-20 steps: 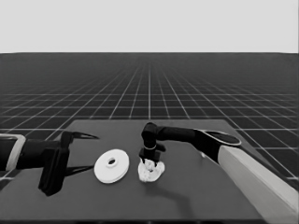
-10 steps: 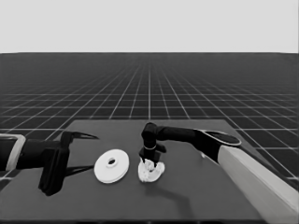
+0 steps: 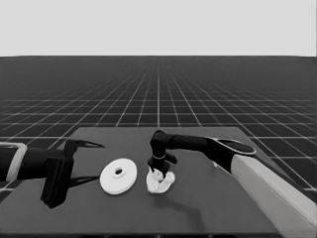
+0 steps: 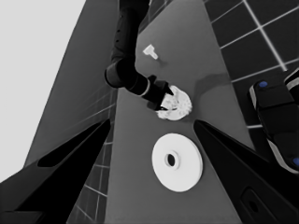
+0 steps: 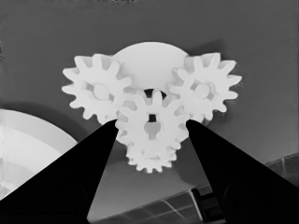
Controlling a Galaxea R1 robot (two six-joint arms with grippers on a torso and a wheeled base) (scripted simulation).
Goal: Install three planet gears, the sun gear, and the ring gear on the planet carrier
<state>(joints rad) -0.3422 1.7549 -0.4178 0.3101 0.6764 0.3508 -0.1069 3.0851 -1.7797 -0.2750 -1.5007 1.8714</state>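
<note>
The smaller round part (image 3: 167,184) lies at the table's middle with small gears on it. In the right wrist view two gears (image 5: 96,88) (image 5: 203,86) sit on its far side and a third (image 5: 149,158) on its near edge. Over its middle stands a fourth gear, the sun gear (image 5: 150,123), with my right gripper (image 5: 152,125) shut on it. That gripper (image 3: 158,167) points straight down onto the cluster. The larger round part (image 3: 119,175) lies flat just left of it. My left gripper (image 3: 94,162) waits open over the table's left end.
A thin white piece (image 4: 150,51) lies on the table beyond the right arm, apart from the other parts. In the left wrist view the larger round part (image 4: 177,162) lies between the open left fingers' lines but farther off. Dark machinery with blue lights (image 4: 275,116) stands past the table's edge.
</note>
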